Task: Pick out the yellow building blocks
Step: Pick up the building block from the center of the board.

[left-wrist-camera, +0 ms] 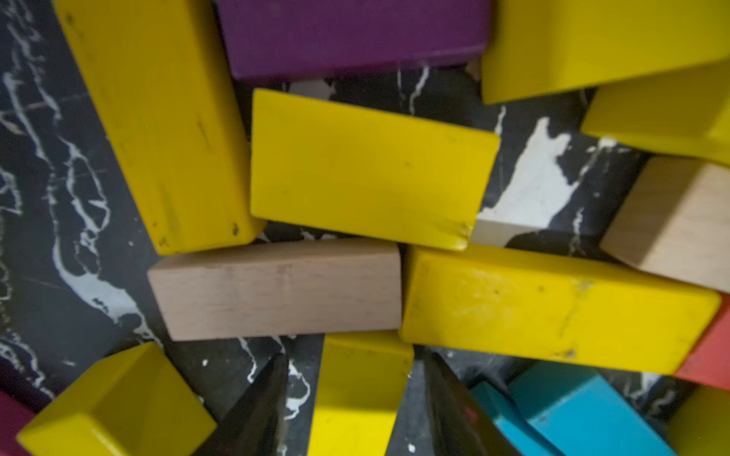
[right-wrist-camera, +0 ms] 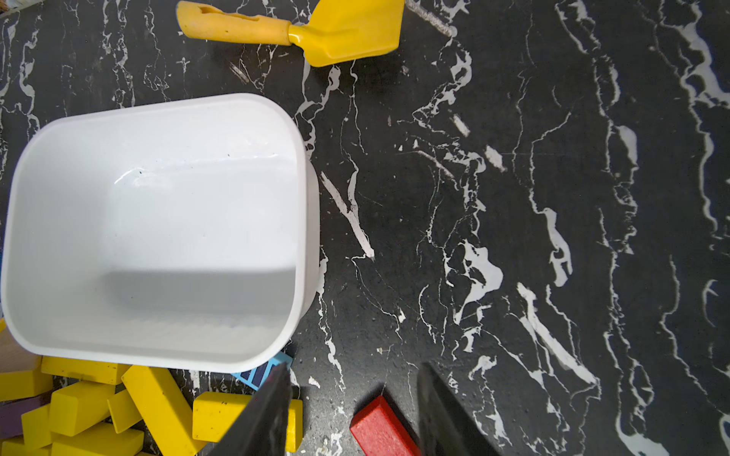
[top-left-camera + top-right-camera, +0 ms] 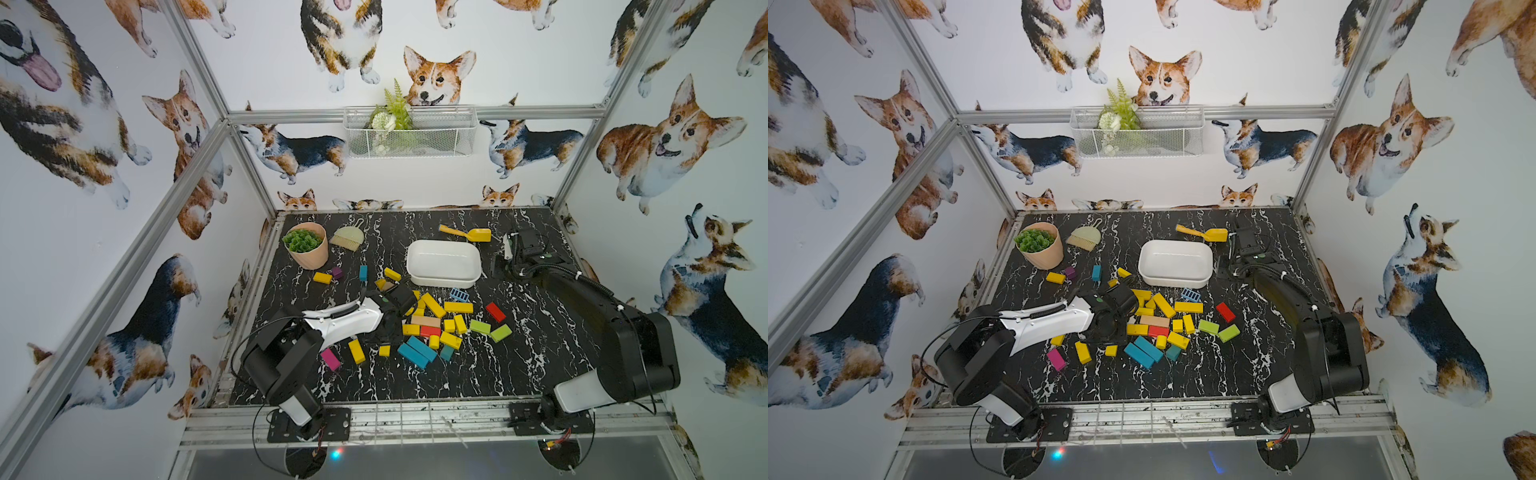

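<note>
In both top views the yellow blocks (image 3: pixel 458 307) (image 3: pixel 1188 307) lie on the bench (image 3: pixel 519 365), most in a mixed pile just in front of the tub (image 3: pixel 442 280) (image 3: pixel 1175 282), with a few scattered toward the left arm (image 3: pixel 345 318). That arm reaches over the pile's edge, and its wrist hides the left jaws. The right arm (image 3: pixel 582 286) extends beside the tub, near the shovel (image 3: pixel 465 233). In the left wrist view the left jaws stand part open, one finger (image 1: pixel 256 410) on each side of a yellow block (image 1: pixel 357 395). Bench shows between that finger and the block, so nothing is gripped. A tan block (image 1: pixel 276 288) lies just beyond. In the right wrist view the right jaws stand part open and hold nothing. A red block (image 2: pixel 379 430) lies on the bench under the gap.
</note>
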Available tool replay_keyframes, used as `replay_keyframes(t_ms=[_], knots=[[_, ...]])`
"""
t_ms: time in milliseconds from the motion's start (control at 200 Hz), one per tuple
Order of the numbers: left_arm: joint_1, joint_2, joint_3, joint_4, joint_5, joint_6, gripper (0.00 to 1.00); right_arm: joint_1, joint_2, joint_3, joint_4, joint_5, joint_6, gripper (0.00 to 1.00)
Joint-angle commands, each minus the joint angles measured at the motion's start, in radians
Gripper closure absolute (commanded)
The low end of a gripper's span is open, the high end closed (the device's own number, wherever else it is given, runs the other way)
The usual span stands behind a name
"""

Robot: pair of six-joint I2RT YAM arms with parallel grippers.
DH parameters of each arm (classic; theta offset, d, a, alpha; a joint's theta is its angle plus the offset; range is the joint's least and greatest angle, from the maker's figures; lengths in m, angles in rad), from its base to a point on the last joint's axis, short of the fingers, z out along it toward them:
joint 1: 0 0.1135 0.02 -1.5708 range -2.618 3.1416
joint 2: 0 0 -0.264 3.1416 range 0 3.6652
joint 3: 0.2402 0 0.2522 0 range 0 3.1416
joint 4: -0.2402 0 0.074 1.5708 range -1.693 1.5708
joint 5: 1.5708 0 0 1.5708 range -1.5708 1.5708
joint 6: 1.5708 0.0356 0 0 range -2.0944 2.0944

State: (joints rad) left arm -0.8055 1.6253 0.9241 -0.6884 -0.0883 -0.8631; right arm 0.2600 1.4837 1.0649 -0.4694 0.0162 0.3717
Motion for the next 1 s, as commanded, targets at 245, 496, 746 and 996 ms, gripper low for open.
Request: replay_keyframes(t_ms=[245,496,746,996], knots=[[0.018,0.018,-0.044,0.009,0.014,0.073,0.59,-0.001,0.002,0.013,-0.006,0.003,0.019,0.46],[0.017,-0.014,-0.062,-0.023,-0.009,0.126,0.79,0.0,0.0,0.012,-0.008,0.004,0.019,0.46],[-0.015,-0.15,0.079,-0.203,-0.131,0.192,0.84,0.0,-0.005,0.01,-0.007,0.007,0.015,0.46],[-0.011,-0.025,0.437,-0.189,-0.224,0.367,0.83,0.001,-0.007,-0.016,0.003,-0.012,0.021,0.46]])
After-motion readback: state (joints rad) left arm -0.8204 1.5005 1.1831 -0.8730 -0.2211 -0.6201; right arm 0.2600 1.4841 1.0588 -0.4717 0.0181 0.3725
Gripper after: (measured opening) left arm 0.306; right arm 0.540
